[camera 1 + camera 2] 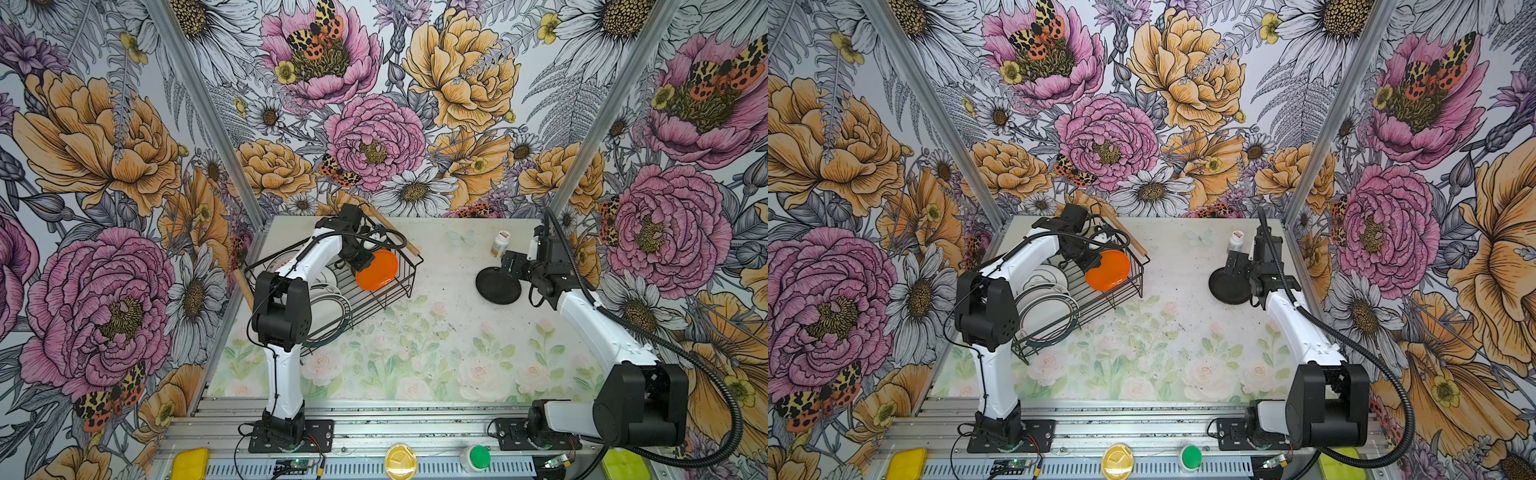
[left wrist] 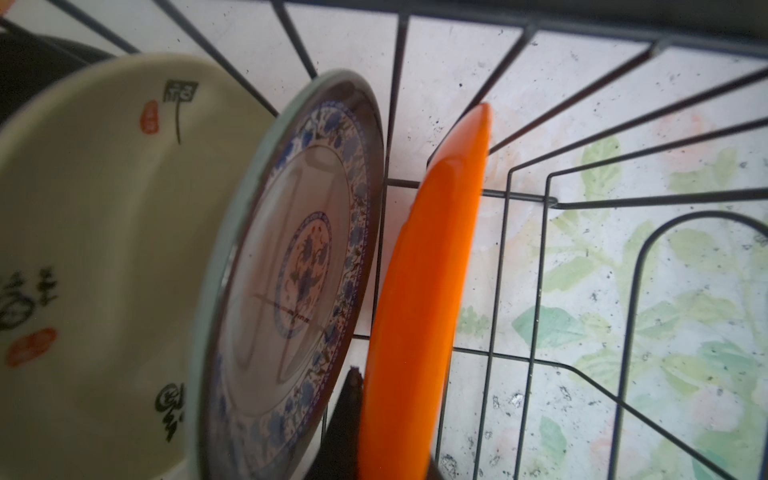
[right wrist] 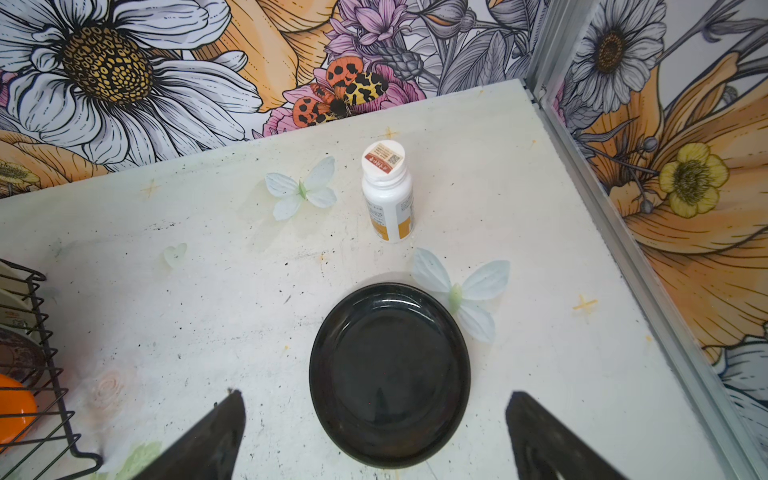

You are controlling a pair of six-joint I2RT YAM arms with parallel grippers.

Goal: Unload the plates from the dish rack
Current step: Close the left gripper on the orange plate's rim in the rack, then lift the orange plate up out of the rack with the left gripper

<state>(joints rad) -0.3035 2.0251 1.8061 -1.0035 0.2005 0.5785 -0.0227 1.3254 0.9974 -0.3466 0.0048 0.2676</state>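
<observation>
Over on the left side of the table (image 1: 436, 332), the dish rack (image 1: 386, 300) sat at an angle in both top views, one wooden handle (image 1: 392, 229) at its far end. Several plates stood on edge inside it. White ones with dark rims (image 1: 1046, 311) leaned at the near end, partly hidden behind the left arm. In the left wrist view a cream plate with dark characters (image 2: 104, 228) came next to a green-rimmed plate with a blue floral pattern (image 2: 299, 257), close together but with their contact unclear. Beyond them was the orange plate (image 1: 378, 270), standing on edge at the rack's far right end, apart from the blue floral one. The left gripper (image 1: 364, 266) was pinched nearly closed on the orange plate's rim, one dark finger (image 2: 349, 415) pressed against the plate's face. Whether the plate's lower edge rested on the wires could not be told.

The middle of the table was covered only by its faded rose print. To the right, well apart from the rack, a black plate (image 3: 390, 374) lay flat and face up on the table. The right gripper (image 3: 374, 395) hung over its near edge with the jaws spread as wide as they go, gripping nothing, and its two fingertips (image 3: 235, 399) flanked the plate in the right wrist view. Just behind the black plate a small white pill bottle (image 3: 386, 195) stood upright, not touching it
</observation>
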